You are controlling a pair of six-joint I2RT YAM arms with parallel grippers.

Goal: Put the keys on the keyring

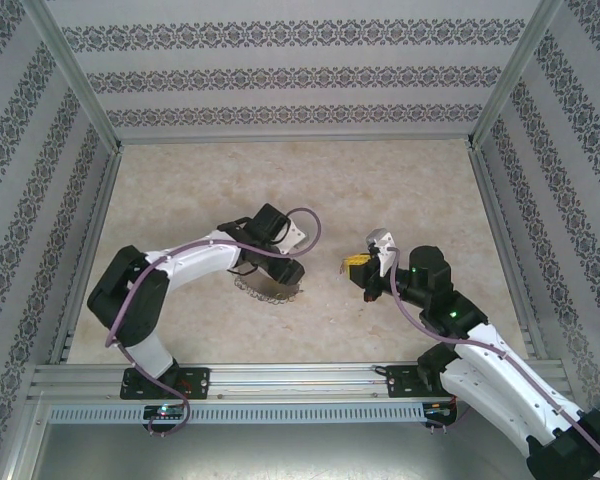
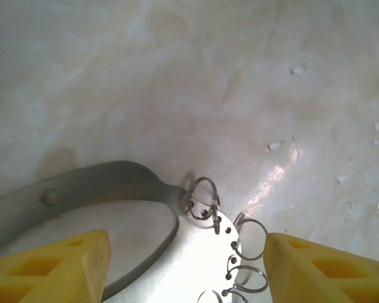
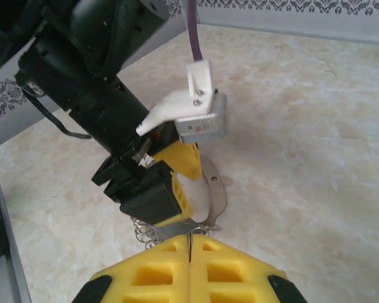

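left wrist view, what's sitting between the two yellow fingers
The keyring lies below the gap between the fingers: its grey band and a few small silvery rings on its rim, resting on the pale table, as the left wrist view shows.

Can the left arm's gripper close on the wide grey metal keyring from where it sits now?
No, it is still too high above the keyring. The left gripper is open, with the rim of the wide grey metal keyring lying below the gap between its yellow fingers, and nothing sits in that gap.
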